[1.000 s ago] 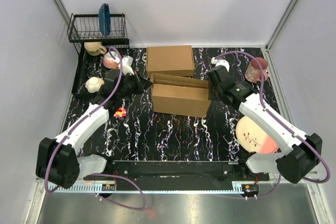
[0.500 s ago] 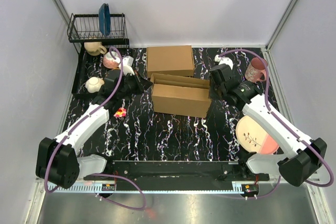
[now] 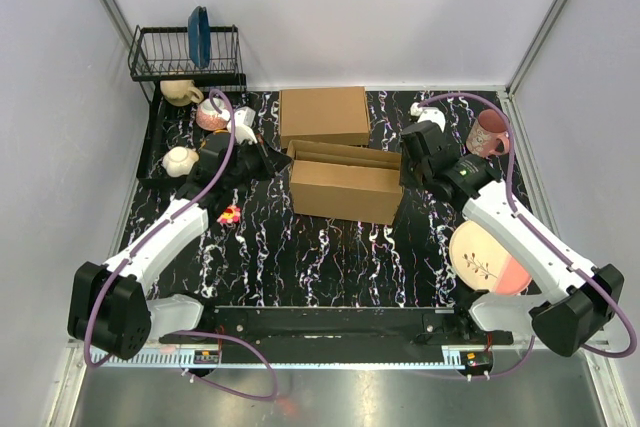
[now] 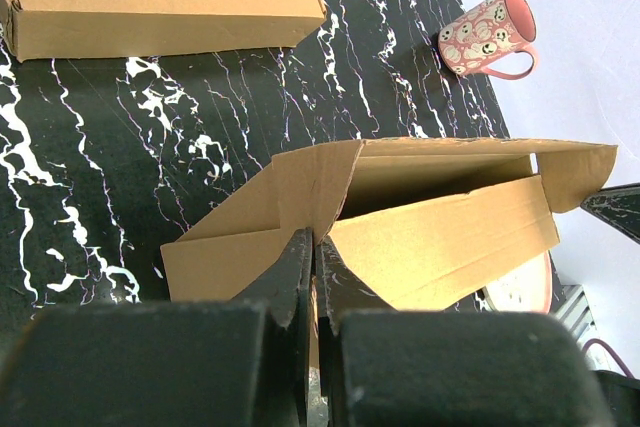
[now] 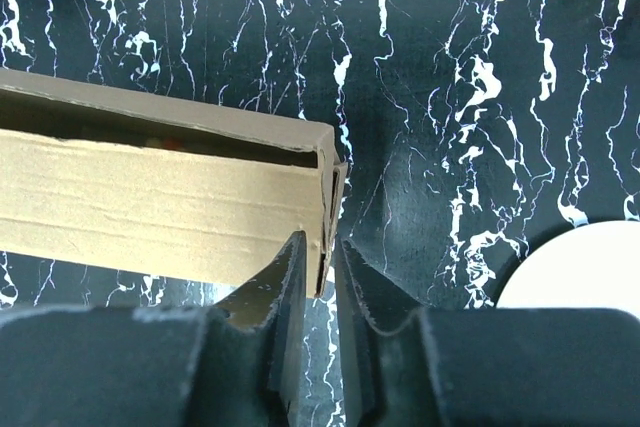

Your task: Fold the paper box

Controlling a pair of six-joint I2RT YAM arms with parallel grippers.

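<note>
The paper box [image 3: 340, 187] stands half formed on the black marbled table, a long brown cardboard trough with its lid flap up behind. My left gripper [image 3: 275, 159] is at its left end. In the left wrist view the left gripper [image 4: 313, 247] is shut on a thin side flap of the paper box [image 4: 440, 237]. My right gripper [image 3: 405, 169] is at the right end. In the right wrist view the right gripper [image 5: 322, 247] has its jaws narrowly closed round the doubled end wall of the paper box [image 5: 160, 207].
A neatly formed cardboard box [image 3: 323, 115] sits just behind. A dish rack [image 3: 185, 52] with a blue plate [image 3: 198, 35] and several cups [image 3: 180, 160] fill the back left. A pink mug [image 3: 488, 132] stands at back right, a round plate [image 3: 487, 259] near the right arm, a small red toy [image 3: 229, 214] at left.
The right gripper rose slightly at the box's right end, its jaws staying narrowly open at the wall. The left arm and the box have stayed put.
</note>
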